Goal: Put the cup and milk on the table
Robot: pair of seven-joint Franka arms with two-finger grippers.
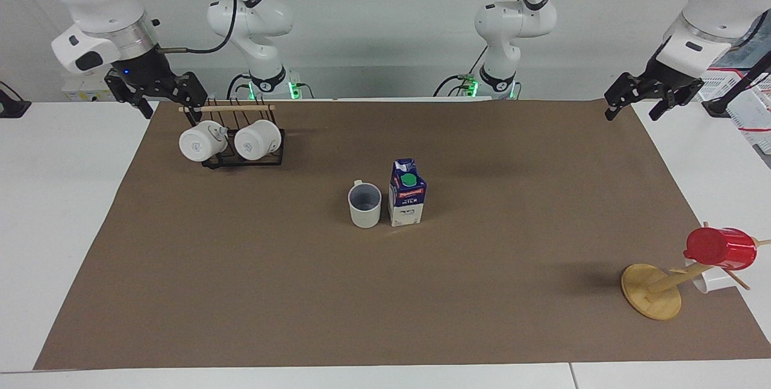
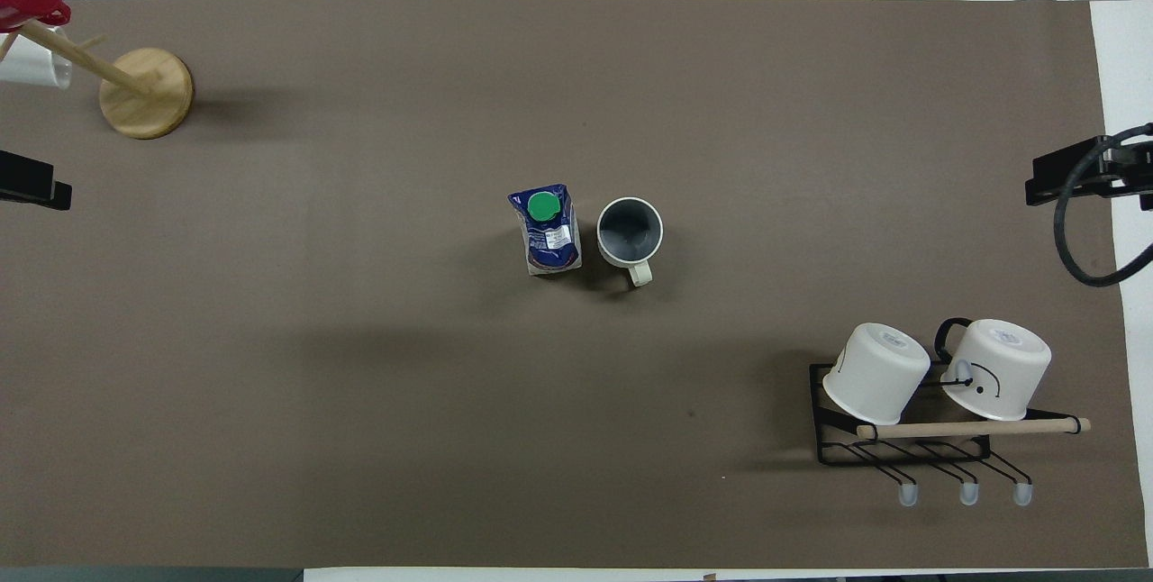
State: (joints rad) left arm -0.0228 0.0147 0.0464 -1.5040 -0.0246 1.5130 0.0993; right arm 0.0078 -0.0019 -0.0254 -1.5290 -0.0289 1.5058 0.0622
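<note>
The cup (image 1: 365, 204) stands upright in the middle of the table (image 1: 518, 226), on the brown paper, handle toward the robots. The milk (image 1: 407, 192) stands upright right beside it, toward the left arm's end. Both also show in the overhead view, the cup (image 2: 630, 231) and the milk (image 2: 547, 231). My right gripper (image 1: 170, 113) hangs open and empty over the table's edge by the mug rack. My left gripper (image 1: 632, 113) hangs open and empty over the paper's corner at the left arm's end. Both are well away from the cup and milk.
A black wire rack (image 1: 244, 157) with a wooden bar holds two white mugs (image 1: 202, 141) near the right gripper. A wooden mug tree (image 1: 653, 289) carries a red plastic cup (image 1: 720, 248) and a white one, far from the robots at the left arm's end.
</note>
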